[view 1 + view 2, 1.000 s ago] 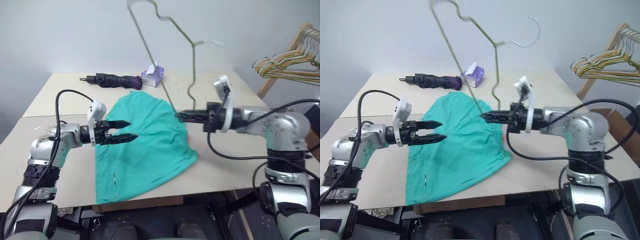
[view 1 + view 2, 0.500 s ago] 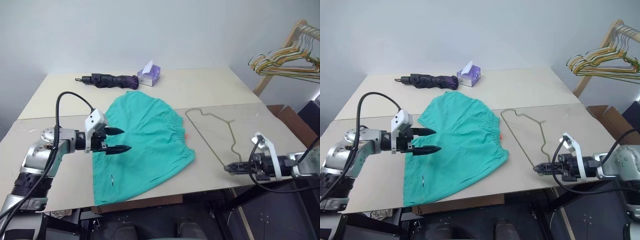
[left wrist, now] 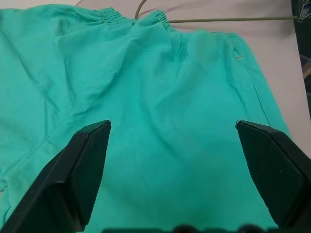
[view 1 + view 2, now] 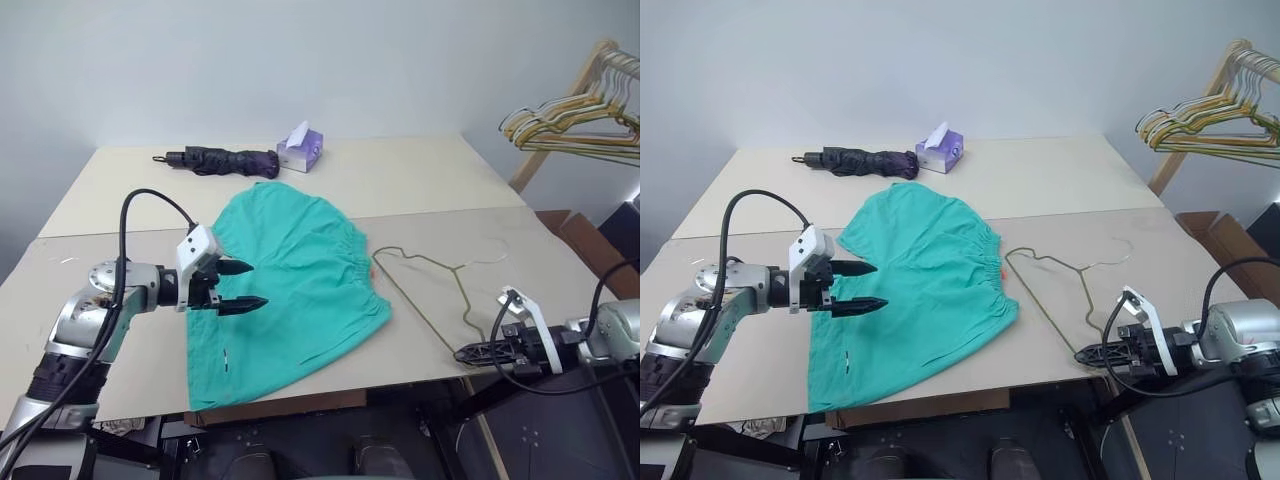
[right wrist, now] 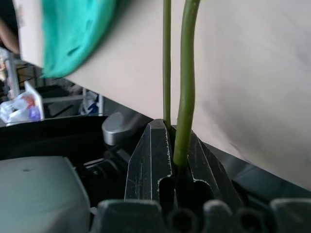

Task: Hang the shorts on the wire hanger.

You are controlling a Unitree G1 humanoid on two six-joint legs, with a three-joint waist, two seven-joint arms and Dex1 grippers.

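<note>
The teal shorts [image 4: 300, 275] lie spread flat on the table, waistband toward the right. My left gripper [image 4: 255, 284] hovers open just above their left part, and the left wrist view shows teal cloth between its two fingers [image 3: 82, 170]. The wire hanger [image 4: 416, 306] lies low across the table just right of the waistband, its hook pointing to the right. My right gripper [image 4: 462, 353] is shut on the hanger's near corner at the table's front edge. In the right wrist view its fingers [image 5: 150, 155] pinch the green wire [image 5: 187, 73].
A dark folded umbrella [image 4: 220, 160] and a purple tissue box [image 4: 300, 150] sit at the back of the table. A wooden rack with a bunch of hangers [image 4: 570, 120] stands at the far right, with a cardboard box [image 4: 575, 235] below it.
My right gripper has swung right and down from above the shorts. The hanger went from upright in the air to low across the table. The left gripper stays open in place.
</note>
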